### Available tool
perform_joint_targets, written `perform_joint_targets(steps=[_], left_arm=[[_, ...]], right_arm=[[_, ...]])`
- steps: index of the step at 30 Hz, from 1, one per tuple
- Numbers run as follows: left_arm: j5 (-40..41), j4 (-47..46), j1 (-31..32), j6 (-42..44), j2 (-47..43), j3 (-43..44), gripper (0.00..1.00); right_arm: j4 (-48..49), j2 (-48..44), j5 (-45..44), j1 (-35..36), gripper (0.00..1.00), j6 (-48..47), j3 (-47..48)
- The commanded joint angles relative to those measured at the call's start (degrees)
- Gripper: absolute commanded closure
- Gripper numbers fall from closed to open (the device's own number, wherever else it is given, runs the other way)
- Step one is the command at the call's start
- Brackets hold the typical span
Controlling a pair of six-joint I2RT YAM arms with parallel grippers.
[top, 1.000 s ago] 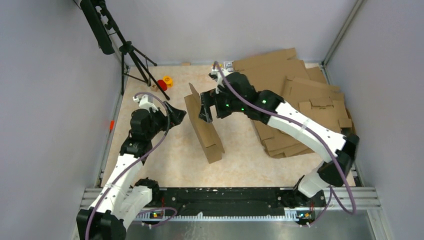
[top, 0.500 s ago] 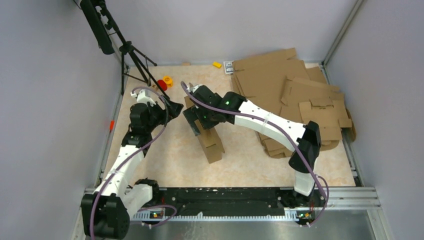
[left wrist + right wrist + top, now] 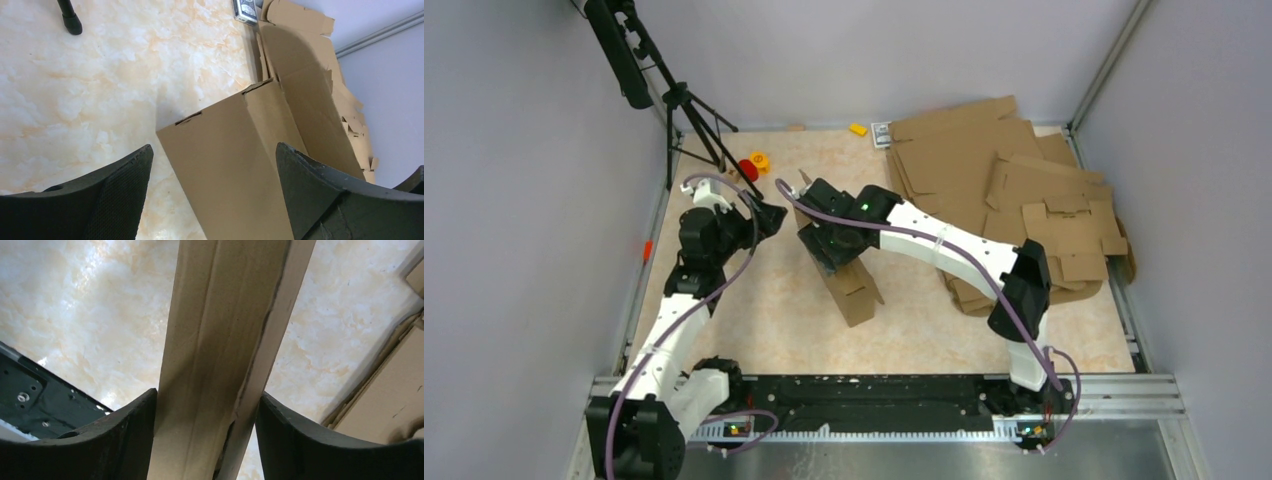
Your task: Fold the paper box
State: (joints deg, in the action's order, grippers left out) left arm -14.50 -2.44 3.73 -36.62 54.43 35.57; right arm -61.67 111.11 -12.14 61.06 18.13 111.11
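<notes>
Stretching leftward from its near-right base, the right arm (image 3: pixel 964 250) bends down over the upright paper box (image 3: pixel 854 292) at the centre, right gripper (image 3: pixel 826 246) clamped on its top edge; the left gripper (image 3: pixel 769 214) hovers released, just left.

one paper box (image 3: pixel 854 295), two end effectors (image 3: pixel 770 214) (image 3: pixel 822 252), one tripod (image 3: pixel 680 98)

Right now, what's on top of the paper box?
The right jaws clamp the paper box along its top edge, cardboard filling their gap. Its middle is hidden under the right arm.
</notes>
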Motion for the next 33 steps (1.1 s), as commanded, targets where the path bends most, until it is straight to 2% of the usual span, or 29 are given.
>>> perform_joint_targets(steps=[1,5,9,13,19,21,23,28,33], left_arm=[[-1.94,-3.42,-0.39,0.38,-2.14,-0.85,0.09],[-7.28,-6.14,-0.34,1.92,-2.23,-1.88,0.09],[-11.3,-9.65,-0.3,2.79,-2.42,-2.63,0.1],[-19.56,-21.63,-0.3,8.56,-0.18,-3.9,0.11],[-40.86,-34.75,0.06,14.01,13.0,3.57,0.12],[-46.36,-34.55,0.7,15.67,16.25,6.86,0.16],[-46.85,-31.27,1.81,20.63,17.08,8.5,0.21],[-48.11,-25.39,4.96,28.85,16.18,8.78,0.14],[-49.39,-18.58,8.51,36.88,17.71,10.79,0.14]], right_arm=[[-2.49,-5.92,1.4,0.6,0.39,-7.24,-1.97],[-1.39,-14.85,1.19,0.03,0.38,-12.76,-11.16],[-0.82,-24.63,6.53,-4.02,0.35,-15.57,-19.19],[-1.47,-31.01,13.19,-8.07,0.33,-16.79,-24.11],[0.68,-36.28,15.03,-8.23,0.31,-17.08,-30.61],[2.04,-37.33,14.72,-8.3,0.31,-17.09,-32.57],[3.35,-37.91,15.22,-8.23,0.32,-17.41,-34.0],[6.43,-38.44,15.52,-8.28,0.31,-17.78,-36.89],[7.18,-38.75,16.36,-8.4,0.31,-19.84,-38.64]])
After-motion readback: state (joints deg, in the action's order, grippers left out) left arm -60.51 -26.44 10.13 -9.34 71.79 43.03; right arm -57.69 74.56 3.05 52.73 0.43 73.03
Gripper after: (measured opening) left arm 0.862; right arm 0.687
